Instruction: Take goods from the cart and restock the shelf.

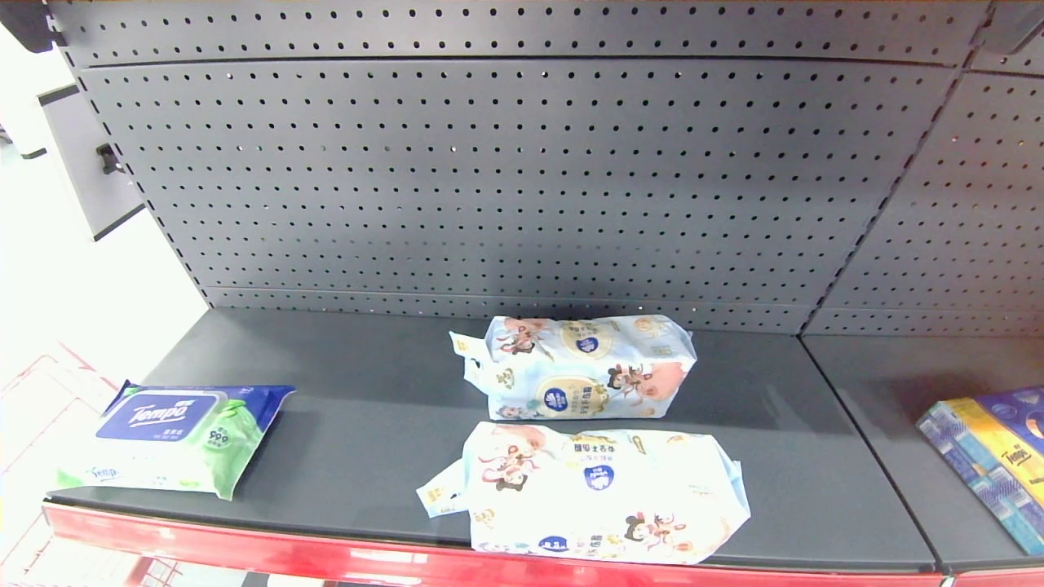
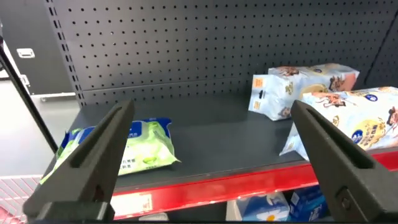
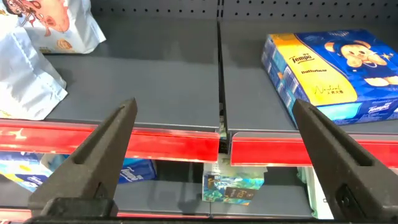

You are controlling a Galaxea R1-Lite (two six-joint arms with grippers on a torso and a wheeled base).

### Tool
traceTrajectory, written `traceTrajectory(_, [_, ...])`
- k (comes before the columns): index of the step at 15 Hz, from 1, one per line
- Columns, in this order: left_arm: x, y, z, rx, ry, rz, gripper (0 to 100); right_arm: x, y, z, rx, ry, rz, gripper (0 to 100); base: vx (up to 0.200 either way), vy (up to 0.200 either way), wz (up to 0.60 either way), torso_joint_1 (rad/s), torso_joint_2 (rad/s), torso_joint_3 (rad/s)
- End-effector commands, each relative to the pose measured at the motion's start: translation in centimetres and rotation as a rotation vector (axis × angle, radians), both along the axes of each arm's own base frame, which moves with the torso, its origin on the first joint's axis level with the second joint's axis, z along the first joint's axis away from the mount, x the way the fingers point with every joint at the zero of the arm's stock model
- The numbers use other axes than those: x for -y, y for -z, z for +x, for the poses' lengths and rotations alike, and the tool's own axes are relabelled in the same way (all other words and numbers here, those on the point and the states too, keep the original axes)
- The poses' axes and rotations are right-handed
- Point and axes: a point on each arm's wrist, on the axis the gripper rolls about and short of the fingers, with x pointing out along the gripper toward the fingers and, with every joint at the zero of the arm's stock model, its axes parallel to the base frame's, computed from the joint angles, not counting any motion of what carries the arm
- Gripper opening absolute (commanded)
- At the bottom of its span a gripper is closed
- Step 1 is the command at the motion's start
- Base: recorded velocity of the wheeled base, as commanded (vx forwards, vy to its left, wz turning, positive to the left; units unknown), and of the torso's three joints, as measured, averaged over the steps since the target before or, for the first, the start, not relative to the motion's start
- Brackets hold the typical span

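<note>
Left gripper (image 2: 211, 109) wide open, empty, facing the shelf (image 1: 367, 424) front. Right gripper (image 3: 214, 106) wide open, empty, at the shelf's red edge. On the shelf: wipes pack (image 1: 175, 436) front left; rear tissue pack (image 1: 583, 367) mid, just behind front tissue pack (image 1: 603, 493); blue box (image 1: 991, 456) far right.

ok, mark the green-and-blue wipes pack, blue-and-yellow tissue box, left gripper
green-and-blue wipes pack (image 1: 175, 440): head view, top face
blue-and-yellow tissue box (image 3: 339, 68): right wrist view, top face
left gripper (image 2: 212, 107): left wrist view, between fingertips
</note>
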Motion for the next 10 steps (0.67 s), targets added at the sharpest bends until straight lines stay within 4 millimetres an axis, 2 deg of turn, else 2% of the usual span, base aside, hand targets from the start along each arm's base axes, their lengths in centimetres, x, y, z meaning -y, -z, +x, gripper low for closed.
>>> traceTrajectory(1, [0.1,2.1,0.8,-0.075,-0.013,0.015,100,0.0,0.0,0.0,0.0,0.0,0.0,100,0.0,0.0,0.0,0.0,0.0,0.0])
traceTrajectory(3, [0.0,3.2,1.1,-0.16,-0.047,0.028,100,0.0,0.0,0.0,0.0,0.0,0.0,100,0.0,0.0,0.0,0.0,0.0,0.0])
traceTrajectory(4, [-0.1,4.2,1.2,-0.252,-0.116,0.031,100,0.0,0.0,0.0,0.0,0.0,0.0,100,0.0,0.0,0.0,0.0,0.0,0.0])
traceTrajectory(10, [-0.2,4.3,1.2,-0.27,-0.146,-0.005,100,0.0,0.0,0.0,0.0,0.0,0.0,100,0.0,0.0,0.0,0.0,0.0,0.0])
